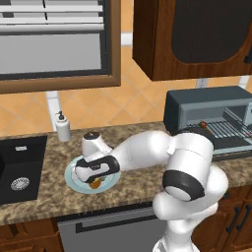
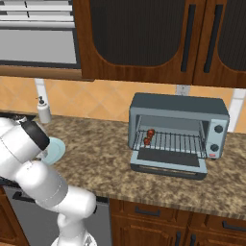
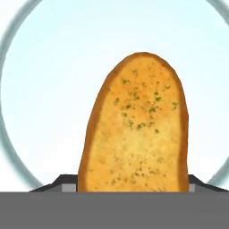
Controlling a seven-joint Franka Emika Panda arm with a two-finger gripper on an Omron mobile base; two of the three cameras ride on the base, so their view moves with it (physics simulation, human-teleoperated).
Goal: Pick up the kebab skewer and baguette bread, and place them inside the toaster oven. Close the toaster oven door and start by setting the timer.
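Scene: simulated kitchen, granite counter (image 2: 101, 153), white arm bent low over a pale blue plate (image 1: 74, 184) left of the toaster oven (image 2: 178, 130).
Kebab skewer (image 2: 149, 136): already on the wire rack (image 2: 173, 142) inside the oven, toward its left end.
Toaster oven door (image 2: 169, 160): dropped flat, oven open.
Baguette bread (image 3: 136, 125): lying on the plate, golden crust flecked with green, long axis running away from the hand camera, near end between the two finger tips.
Gripper (image 3: 133, 184): down over the plate; dark tips showing just beside each flank of the loaf at the bottom of the hand view.
Fingers (image 3: 62, 182): straddling the bread, contact with the crust not discernible; impossible to tell whether clenched on it or merely flanking it.
Bread from the left base view: an orange sliver (image 1: 96, 183) peeking out beneath the hand.
Step, as judged: grasp of the bread, second item to go in.
Risk one: grip apparently at the loaf's near end, not its middle; likely to droop or pivot on the lift.
Risk two: squeeze on sloping sides; possible squirt forward across the smooth plate.
Risk three: plate dragged or tipped if the tips catch it.
Remaining: bread to rack, door shut, timer knob (image 2: 218, 129) set.
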